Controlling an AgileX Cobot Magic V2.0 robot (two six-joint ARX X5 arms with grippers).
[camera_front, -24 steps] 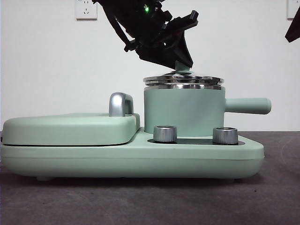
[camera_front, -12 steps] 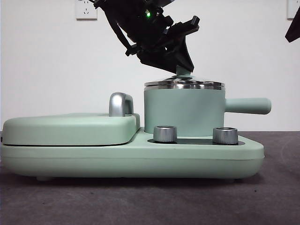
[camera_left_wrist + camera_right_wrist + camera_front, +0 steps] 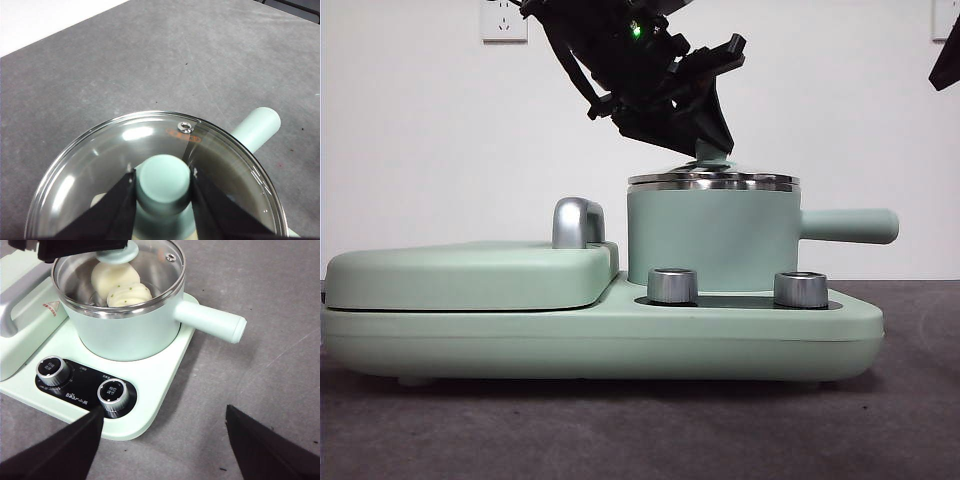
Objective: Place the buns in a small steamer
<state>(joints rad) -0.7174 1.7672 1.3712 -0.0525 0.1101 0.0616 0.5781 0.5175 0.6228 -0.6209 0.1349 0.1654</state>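
The small steamer (image 3: 710,240) is a mint-green pot standing on the right of the cooker base, its straight handle (image 3: 850,225) pointing right. Its glass lid (image 3: 713,181) sits flat on the steel rim. My left gripper (image 3: 705,140) comes down from above and is shut on the lid's green knob (image 3: 164,180). Through the glass, the right wrist view shows both buns inside the pot: a smooth one (image 3: 115,277) and a ridged roll with green flecks (image 3: 129,294). My right gripper (image 3: 164,412) hangs open in front of the cooker, holding nothing.
A flat mint-green griddle cover (image 3: 470,272) with a steel handle (image 3: 577,222) fills the left of the base (image 3: 620,340). Two steel dials (image 3: 672,285) (image 3: 801,289) sit below the pot. Grey tabletop lies all around.
One second ago the lid hung slightly above the pot's rim. It has come down with the left gripper and now rests on the rim. Nothing has moved in the last half second.
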